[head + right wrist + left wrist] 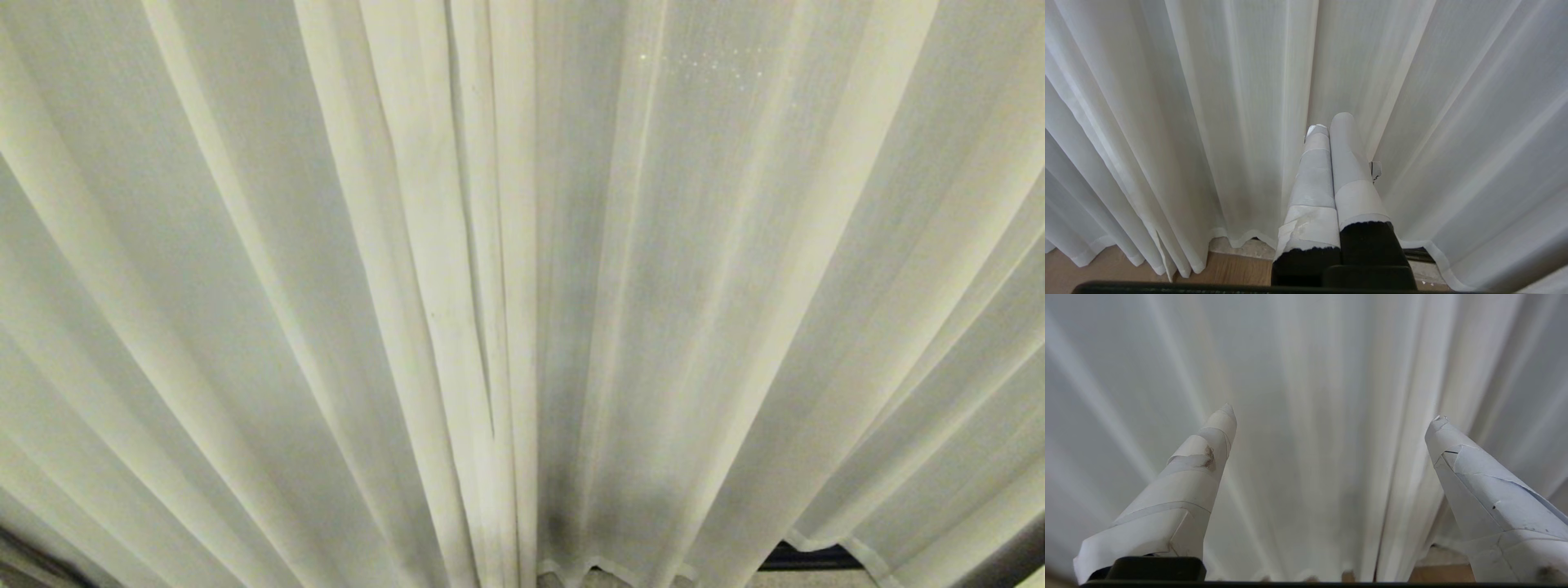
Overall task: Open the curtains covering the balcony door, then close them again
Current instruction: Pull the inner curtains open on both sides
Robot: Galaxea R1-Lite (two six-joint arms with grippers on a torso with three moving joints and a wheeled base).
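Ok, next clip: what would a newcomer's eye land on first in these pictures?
The curtains fill every view: cream-white pleats hanging drawn shut, with two edges meeting near the middle of the head view. Next come the paper-wrapped fingers: the left hand is spread wide open in front of the fabric, and the right hand is shut, fingers together, pointing at a fold. A strip of wooden floor shows under the hem.
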